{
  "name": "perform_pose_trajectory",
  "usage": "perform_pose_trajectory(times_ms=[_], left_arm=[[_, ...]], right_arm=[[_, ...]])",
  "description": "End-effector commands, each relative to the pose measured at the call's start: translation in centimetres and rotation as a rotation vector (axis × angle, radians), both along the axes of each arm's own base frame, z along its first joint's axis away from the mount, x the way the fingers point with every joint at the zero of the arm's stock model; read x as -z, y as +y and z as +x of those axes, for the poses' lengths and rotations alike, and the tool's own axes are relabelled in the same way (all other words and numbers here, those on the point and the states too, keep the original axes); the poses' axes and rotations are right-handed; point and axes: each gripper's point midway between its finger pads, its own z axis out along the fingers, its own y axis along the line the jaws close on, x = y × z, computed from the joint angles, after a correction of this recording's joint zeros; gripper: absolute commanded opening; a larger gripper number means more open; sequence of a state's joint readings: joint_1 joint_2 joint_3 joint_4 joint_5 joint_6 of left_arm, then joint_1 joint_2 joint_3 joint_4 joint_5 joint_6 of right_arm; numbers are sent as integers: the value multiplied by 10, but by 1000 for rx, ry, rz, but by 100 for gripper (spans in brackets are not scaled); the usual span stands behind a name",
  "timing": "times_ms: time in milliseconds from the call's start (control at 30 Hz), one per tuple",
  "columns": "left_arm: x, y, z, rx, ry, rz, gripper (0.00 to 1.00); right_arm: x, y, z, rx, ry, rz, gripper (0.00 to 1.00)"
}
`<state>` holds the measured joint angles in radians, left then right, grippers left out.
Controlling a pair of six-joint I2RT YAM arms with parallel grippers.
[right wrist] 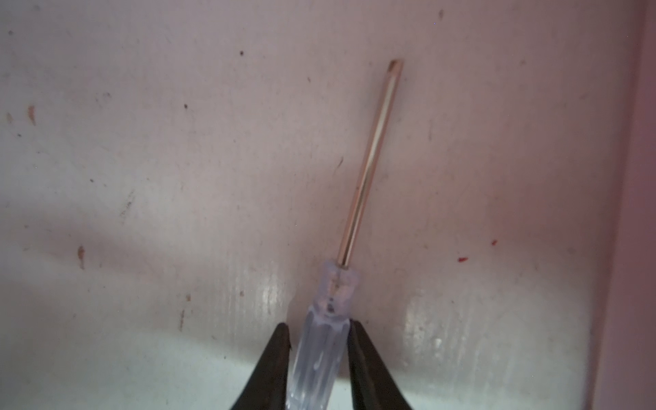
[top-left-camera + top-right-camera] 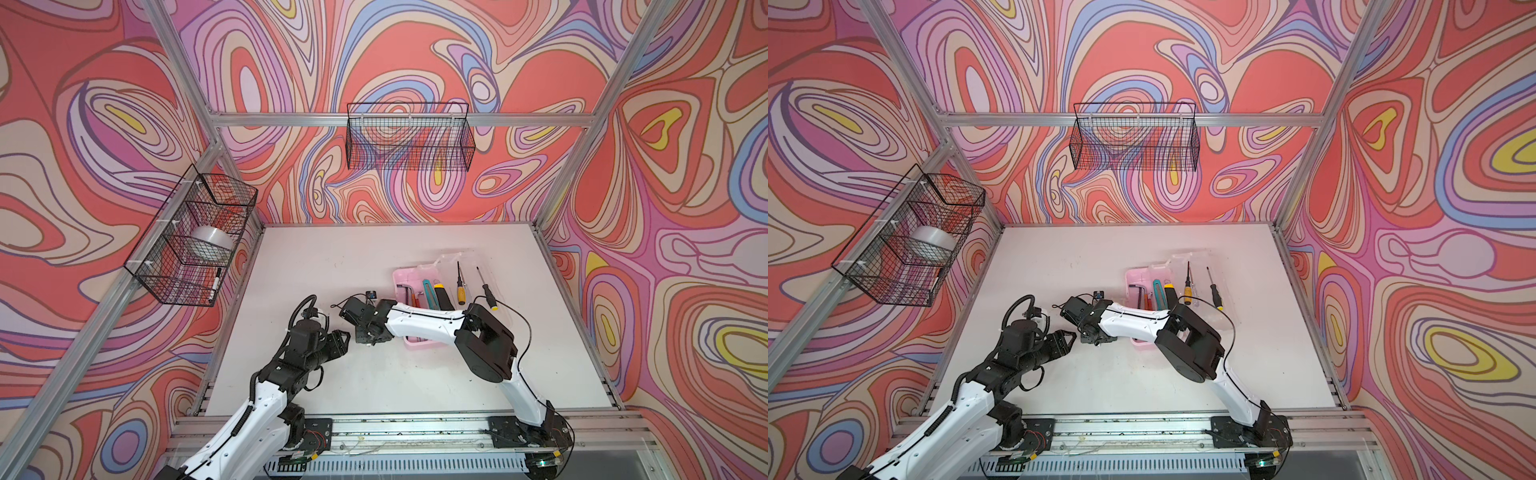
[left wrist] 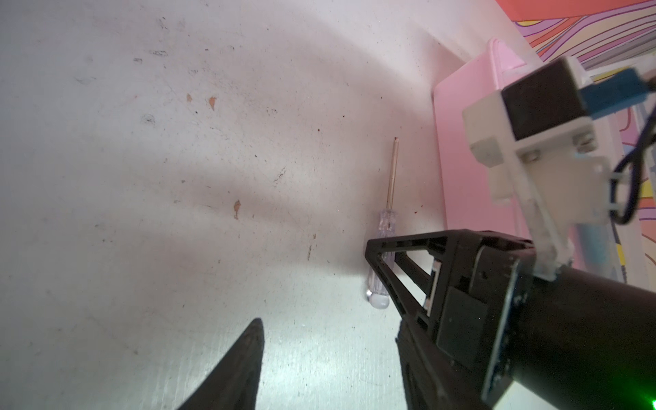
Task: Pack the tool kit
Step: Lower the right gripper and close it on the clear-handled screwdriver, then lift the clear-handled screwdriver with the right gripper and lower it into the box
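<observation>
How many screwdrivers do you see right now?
3: yellow-handled screwdriver and black-handled screwdriver on the clear lid; clear-handled screwdriver on the table at the right gripper. Its arm may hide others.

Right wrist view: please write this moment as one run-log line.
right gripper: jaws astride clear screwdriver handle, grip unclear | clear screwdriver: flat on table beside pink case | left gripper: open, empty

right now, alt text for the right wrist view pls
A small screwdriver with a clear plastic handle and slim metal shaft lies on the scuffed white table. The right end effector's two black fingers flank its handle; a firm grip is unclear.
</observation>
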<state>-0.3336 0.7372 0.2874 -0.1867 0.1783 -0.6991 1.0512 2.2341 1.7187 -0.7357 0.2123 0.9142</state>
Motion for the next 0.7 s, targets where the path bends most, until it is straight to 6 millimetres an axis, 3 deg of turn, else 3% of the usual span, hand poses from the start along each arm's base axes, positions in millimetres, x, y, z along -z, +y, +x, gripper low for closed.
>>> perform_pose_trajectory(times_ms=[0,400,567,667], left_arm=[[7,5,-2,-10,15,24,61],[7,3,1,-11,18,15,60],[7,4,1,-19,22,19,60],[3,6,0,-25,17,26,60]], right_arm=[[16,-8,3,5,9,-47,29],[11,-9,3,-23,-2,-51,18],[-7,-1,2,-103,-20,-12,0],[-26,6,2,-173,-45,16,0]])
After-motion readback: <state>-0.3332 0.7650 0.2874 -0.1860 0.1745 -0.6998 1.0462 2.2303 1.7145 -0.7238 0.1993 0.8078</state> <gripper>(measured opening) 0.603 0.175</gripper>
